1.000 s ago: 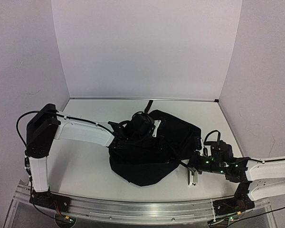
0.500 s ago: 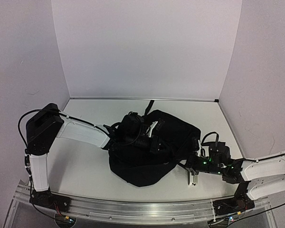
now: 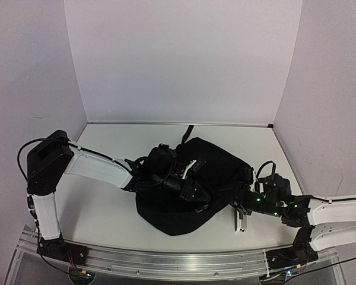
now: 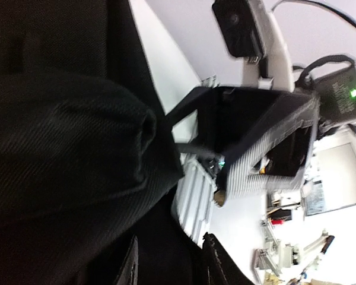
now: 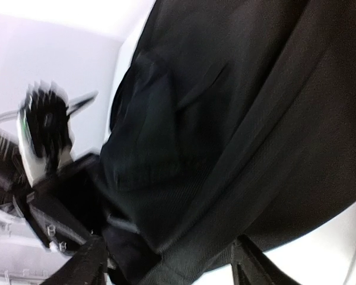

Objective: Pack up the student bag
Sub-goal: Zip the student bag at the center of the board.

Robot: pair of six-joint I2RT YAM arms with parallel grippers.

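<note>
On the table's (image 3: 107, 208) middle: student bag (image 3: 190, 196) lies slumped, mouth not visible | left gripper (image 4: 169, 264): part-open over its fabric | right gripper (image 5: 169, 261): wide, at its right edge | advice: likely opening step; pinch one rim layer each, spread gently.

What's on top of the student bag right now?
The left gripper and its wrist lie across the student bag; the right gripper sits at its right edge. The bag's inside is hidden by black fabric.

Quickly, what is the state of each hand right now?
Left hand: partly open, against the student bag.
Right hand: wide open, nothing gripped.
</note>
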